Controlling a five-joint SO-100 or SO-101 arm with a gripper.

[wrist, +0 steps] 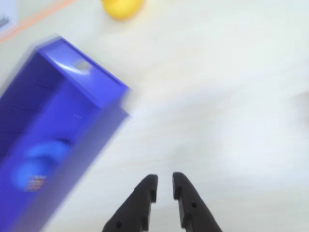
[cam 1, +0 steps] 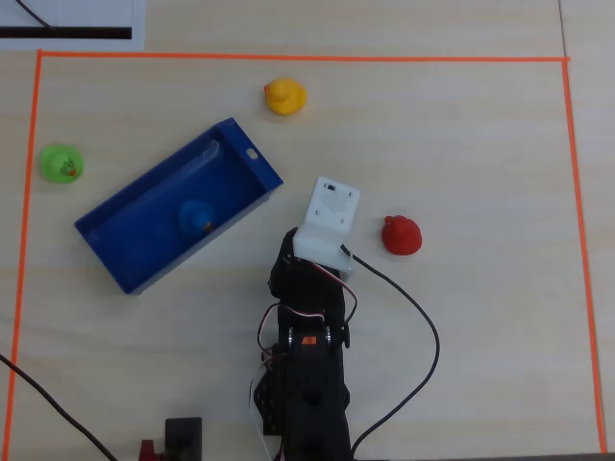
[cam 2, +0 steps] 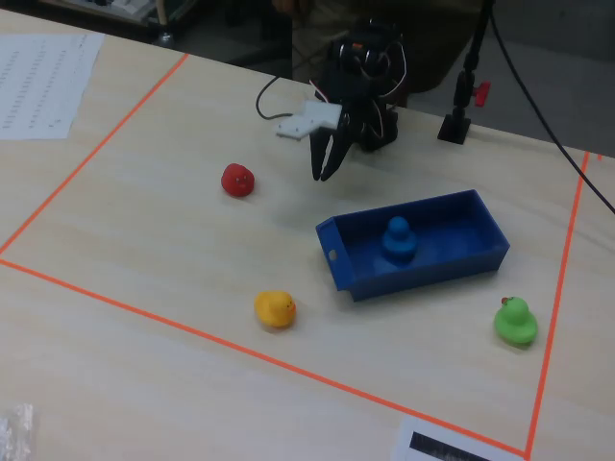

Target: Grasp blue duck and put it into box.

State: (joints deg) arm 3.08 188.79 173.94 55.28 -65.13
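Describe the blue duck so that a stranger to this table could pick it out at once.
Find the big dark blue box inside the orange tape outline in the fixed view. The blue duck sits on its floor near the middle. It is the only duck inside the box; the green duck, yellow duck and red duck sit on bare table.

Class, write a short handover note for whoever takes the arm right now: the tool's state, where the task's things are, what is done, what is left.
Tool: empty, jaws nearly closed with a narrow gap, above bare table beside the box.
Blue duck: upright inside the box, free of the tool.
Done: duck is in the box.
Left: nothing on the placement; perhaps just park the arm.
Green duck, yellow duck and red toy sit outside on the table.
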